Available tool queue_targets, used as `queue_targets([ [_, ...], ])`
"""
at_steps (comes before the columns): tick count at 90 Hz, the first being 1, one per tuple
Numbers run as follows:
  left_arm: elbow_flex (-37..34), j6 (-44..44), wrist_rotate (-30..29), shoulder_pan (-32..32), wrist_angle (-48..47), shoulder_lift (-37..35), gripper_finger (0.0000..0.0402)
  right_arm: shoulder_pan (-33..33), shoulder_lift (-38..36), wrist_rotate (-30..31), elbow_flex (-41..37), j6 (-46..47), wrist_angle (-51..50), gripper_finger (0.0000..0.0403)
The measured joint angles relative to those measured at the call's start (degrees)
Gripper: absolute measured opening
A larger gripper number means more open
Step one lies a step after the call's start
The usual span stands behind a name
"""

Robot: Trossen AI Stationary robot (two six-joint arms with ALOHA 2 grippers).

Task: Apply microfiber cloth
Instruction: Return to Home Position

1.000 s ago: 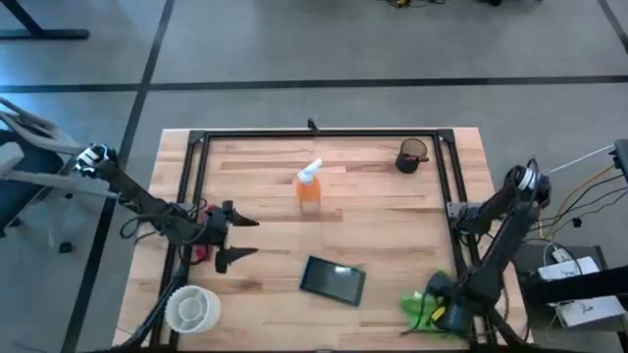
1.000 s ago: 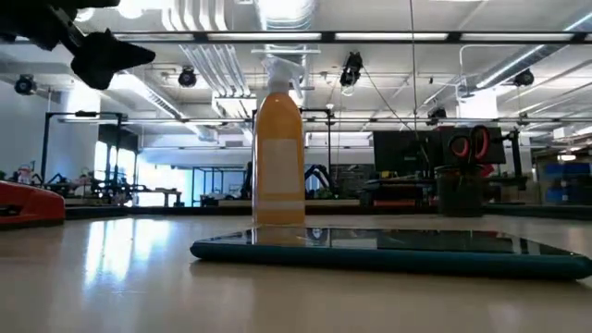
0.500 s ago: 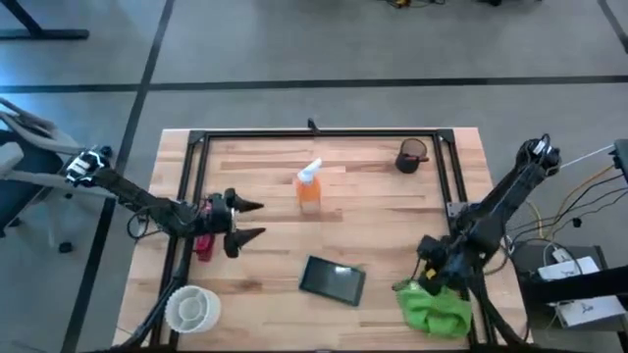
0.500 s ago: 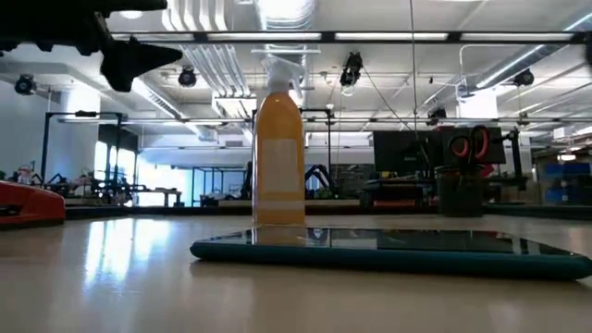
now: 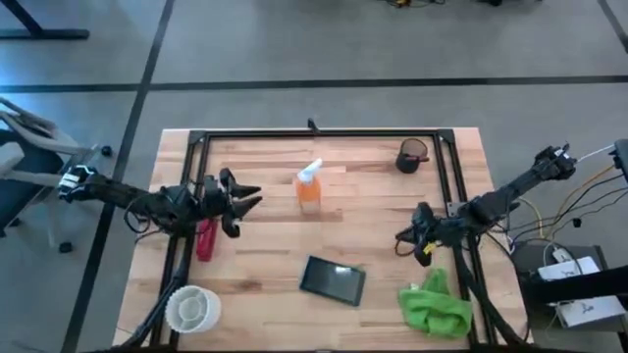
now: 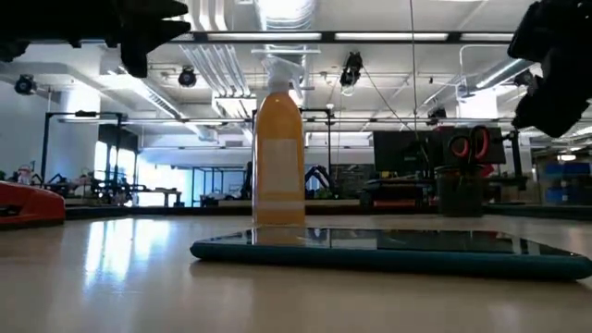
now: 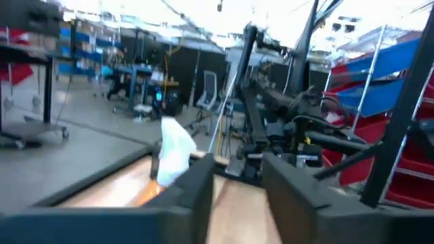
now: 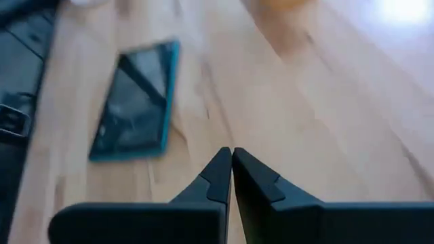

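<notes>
The right gripper (image 5: pixel 417 237), fingers pressed together and empty, has released the microfiber cloth (image 5: pixel 435 309), now heaped by the desk's (image 5: pixel 378 211) right edge, while the left gripper (image 5: pixel 247 196) retreats spread, so wiping looks finished.

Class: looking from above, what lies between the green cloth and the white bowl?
The dark phone lies flat between the green cloth and the white bowl, in the high view.

Our left arm stretches out nearly straight. At its end the dark two-finger left pincer (image 5: pixel 243 199) holds its fingers (image 7: pixel 196 190) spread apart, gripping nothing. Our right arm reaches in from the opposite side, elbow bent behind the dark right pincer (image 5: pixel 404 237), whose fingertips (image 8: pixel 220 163) press together, empty.
</notes>
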Motion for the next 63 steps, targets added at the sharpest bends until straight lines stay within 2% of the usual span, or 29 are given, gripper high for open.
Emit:
queue_targets([
  [7,-0.39,0.72,-0.30,0.07,-0.20,-1.47,0.0021,-1.08,-5.08,0.05,-3.64,-5.00,4.29,0.0000],
  [11,-0.63,1.09,-0.32,0.07,-0.20,-2.41,0.0009,-1.49,-8.36,-0.13,-5.72,-7.67,7.84,0.0000],
  [24,-1.08,2.39,-0.32,0.07,-6.21,-6.32,0.0014,-1.73,-20.54,-0.36,-11.27,-15.05,12.90,0.0000],
  [39,-1.62,2.28,-0.71,0.05,-12.20,-12.53,0.0002,-1.75,-33.98,-0.96,-15.34,-22.22,13.79,0.0000],
  [48,-2.67,2.48,-0.85,0.11,-14.01,-15.93,0.0003,-1.98,-34.16,-4.02,-14.65,-26.25,14.73,0.0000],
  [58,-4.94,3.50,-0.93,0.14,-14.33,-19.52,0.0001,-3.26,-33.92,-4.99,-13.99,-26.91,15.12,0.0000],
  [63,-6.42,4.11,-0.80,0.18,-14.96,-21.24,0.0001,-4.40,-34.12,-7.72,-14.16,-26.91,14.64,0.0000],
])
